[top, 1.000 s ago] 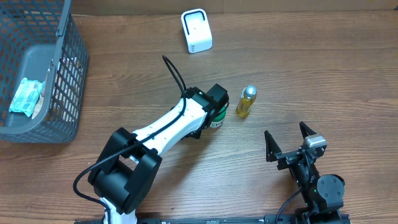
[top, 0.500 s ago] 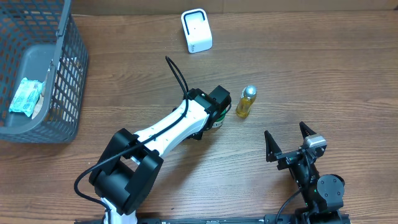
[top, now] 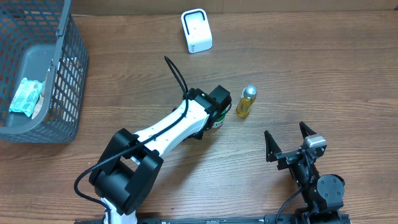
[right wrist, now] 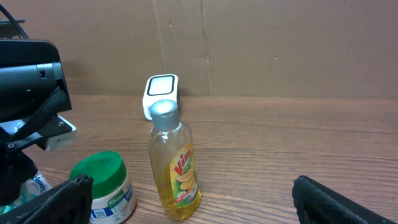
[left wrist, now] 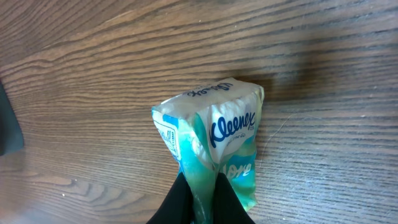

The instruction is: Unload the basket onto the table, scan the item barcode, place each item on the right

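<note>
Soft plastic film, teal and white: the Kleenex tissue pack (left wrist: 211,134) is low-centre in the L wrist view. The left end effector (left wrist: 200,190) has it pinched at the near end, jaws closed tight w/ wrapper bunched between them. Can't tell if the pack is clear of the counter (top: 323,62) or resting on it.

In the overhead view that end effector is mid-frame, just left of the yellow bottle (top: 246,102), w/ a green-lidded jar (right wrist: 102,183) close by. The pack itself is hidden under the wrist there.

Handling, my read: v. light, squashy, slick film. An end pinch lets the body droop and swing, and the film could creep out of the jaws. I'd sooner grip across the body's narrow sides, firm but not crushing.

Small printed panel on the pack's left face, poss. the barcode, too small to tell. I'd keep that face uncovered.

White scanner (top: 196,30) sits top-centre of the overhead view, well apart from the pack. Right end effector (top: 285,130), lower right, is spread wide and empty.
</note>
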`<state>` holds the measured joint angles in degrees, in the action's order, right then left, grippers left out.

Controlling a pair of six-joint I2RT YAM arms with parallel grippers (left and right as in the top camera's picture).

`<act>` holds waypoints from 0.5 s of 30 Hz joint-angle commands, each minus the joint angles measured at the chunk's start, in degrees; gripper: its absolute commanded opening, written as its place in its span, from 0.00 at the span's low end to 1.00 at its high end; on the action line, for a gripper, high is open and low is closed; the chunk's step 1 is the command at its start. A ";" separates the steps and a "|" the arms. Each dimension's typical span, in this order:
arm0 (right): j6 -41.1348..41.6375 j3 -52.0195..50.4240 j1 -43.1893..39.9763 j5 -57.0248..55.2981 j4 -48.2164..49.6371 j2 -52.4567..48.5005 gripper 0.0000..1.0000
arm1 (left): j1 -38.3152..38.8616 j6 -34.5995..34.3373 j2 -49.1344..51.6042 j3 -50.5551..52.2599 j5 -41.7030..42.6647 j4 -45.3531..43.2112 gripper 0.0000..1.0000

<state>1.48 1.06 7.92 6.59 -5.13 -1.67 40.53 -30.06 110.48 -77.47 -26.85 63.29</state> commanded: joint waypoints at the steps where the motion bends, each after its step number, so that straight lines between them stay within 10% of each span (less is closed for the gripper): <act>1: 0.15 -0.26 -0.02 -0.50 0.28 0.09 1.00 | 0.39 -1.66 -1.07 0.13 -1.40 0.83 0.04; 15: 0.17 -0.26 -0.02 -0.50 0.28 0.09 1.00 | 0.39 -1.66 -1.07 0.15 -3.61 0.70 0.04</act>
<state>1.50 1.06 7.90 6.57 -5.15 -1.67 40.53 -30.06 110.48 -77.47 -28.45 64.07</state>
